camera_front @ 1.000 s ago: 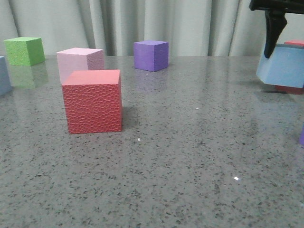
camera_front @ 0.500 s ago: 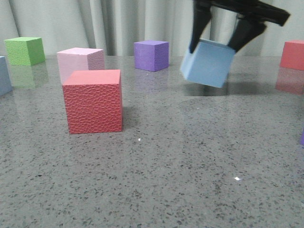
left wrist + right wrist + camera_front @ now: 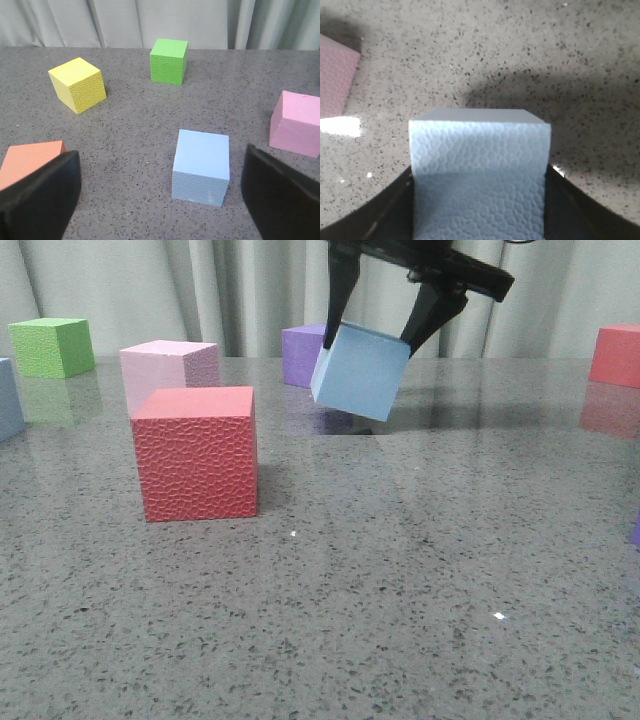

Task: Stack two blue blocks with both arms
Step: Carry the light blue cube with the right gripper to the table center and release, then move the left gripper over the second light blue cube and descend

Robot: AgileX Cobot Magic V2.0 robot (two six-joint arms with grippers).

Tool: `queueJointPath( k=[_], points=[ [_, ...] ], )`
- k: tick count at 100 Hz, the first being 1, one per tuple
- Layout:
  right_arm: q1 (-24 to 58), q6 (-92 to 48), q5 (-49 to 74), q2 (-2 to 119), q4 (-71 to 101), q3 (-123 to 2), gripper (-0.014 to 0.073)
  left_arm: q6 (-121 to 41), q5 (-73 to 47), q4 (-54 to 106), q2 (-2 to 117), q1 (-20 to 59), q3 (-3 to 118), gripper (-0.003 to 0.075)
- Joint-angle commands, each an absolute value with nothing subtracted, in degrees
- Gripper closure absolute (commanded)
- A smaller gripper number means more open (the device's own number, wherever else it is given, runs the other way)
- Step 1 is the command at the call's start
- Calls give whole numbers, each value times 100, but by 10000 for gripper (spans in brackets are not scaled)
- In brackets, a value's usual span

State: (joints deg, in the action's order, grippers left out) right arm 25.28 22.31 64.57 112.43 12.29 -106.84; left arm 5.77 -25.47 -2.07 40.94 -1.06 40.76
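The right gripper (image 3: 378,335) is clamped on a light blue block (image 3: 361,371), holding it tilted in the air above the grey worktop (image 3: 400,570), toward the far edge and near its middle. In the right wrist view the same block (image 3: 479,172) fills the space between the black fingers (image 3: 385,215), its pebbled face toward the camera. Just behind it at the far edge sits a purple cube (image 3: 300,355), partly hidden. The left gripper (image 3: 160,192) hangs with its jaws spread wide and empty high above the worktop, short of the second blue block (image 3: 201,166), which rests on the worktop well out ahead of it. That block shows only as a sliver (image 3: 9,400) at the left edge in the front view. A red cube (image 3: 195,453) and a pink cube (image 3: 168,370) stand between the two blue blocks.

Likely risks: the carried block is tilted, so set down this way it may land on an edge and topple off. Carried low, it could clip the red or pink cube.
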Motion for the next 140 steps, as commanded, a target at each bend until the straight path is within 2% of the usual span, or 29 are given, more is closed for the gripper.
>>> queueJointPath(
  k=[1,26,46,57,108,125,140],
  points=[
    [2517,2250,6403,10985,1320,-10920,224,592,-2145,-142,4110,-111,4283,92],
    [2517,2255,6349,10993,1454,-10920,209,592,-2145,-142,4110,-111,4283,92],
    [2517,2255,6361,11004,1568,-10920,10,592,-2145,-142,4110,-111,4283,92],
    [2517,2255,6361,11004,1572,-10920,-55,592,-2145,-142,4110,-111,4283,92],
    [2517,1843,6586,10513,1502,-11060,-50,592,-2145,-131,4110,-111,4283,92],
    [2691,1720,6247,9884,1032,-10435,-50,592,-2145,-37,4172,-111,4285,92],
    [2858,1651,5686,9034,836,-9396,-50,592,-2341,119,4417,-111,4448,92]
  ],
)
